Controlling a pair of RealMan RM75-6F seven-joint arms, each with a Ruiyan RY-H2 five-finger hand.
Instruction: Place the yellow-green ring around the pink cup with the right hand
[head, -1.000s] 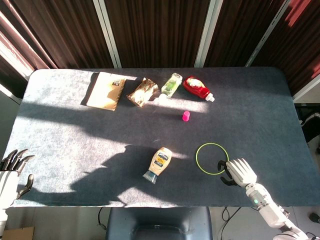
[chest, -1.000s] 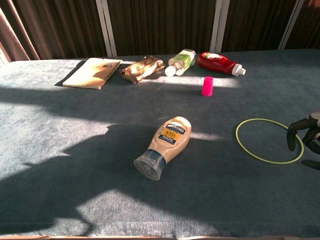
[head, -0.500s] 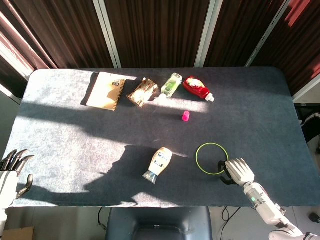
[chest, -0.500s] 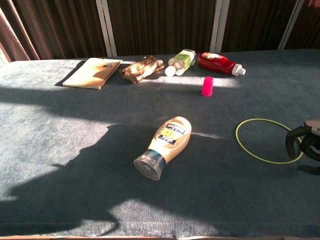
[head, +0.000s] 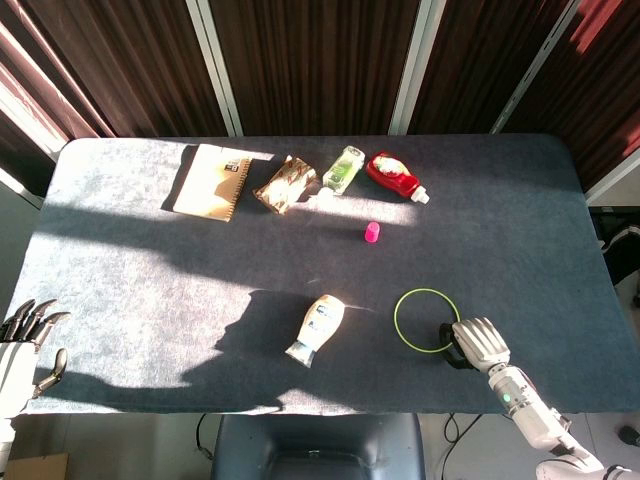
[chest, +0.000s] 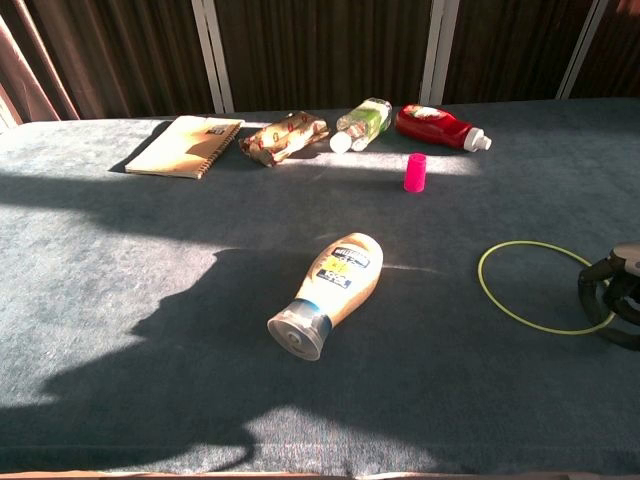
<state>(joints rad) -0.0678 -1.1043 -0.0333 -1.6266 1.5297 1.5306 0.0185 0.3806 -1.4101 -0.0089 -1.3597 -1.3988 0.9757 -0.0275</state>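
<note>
1. The yellow-green ring (head: 425, 319) lies flat on the grey table (head: 120, 270), toward the near right edge.
2. The right hand (head: 478, 342) sits at the ring's four o'clock, with its dark fingertips (chest: 597, 288) curled down at the rim. The pictures do not show whether they touch or pinch the ring, so I cannot tell if the hand has a hold.
3. The pink cup (head: 372, 233) stands upright, well apart from the ring, at the ring's eleven o'clock and nearer the far side.
4. The left hand (head: 18, 355) hangs off the near left corner of the table, fingers spread and holding nothing.
5. A mayonnaise bottle (head: 315, 328) lies on its side at the ring's nine o'clock. Along the far edge lie a notebook (head: 211, 181), a snack packet (head: 285, 183), a green bottle (head: 344, 166) and a red ketchup bottle (head: 393, 176).
6. The step in hand appears to be securing the ring. To do it well, the fingers likely need to pinch the thin rim firmly before lifting, since a flat hoop can slip.
7. The ring should probably be kept level and carried above the cup, then lowered so the cup stands inside without tipping.
</note>
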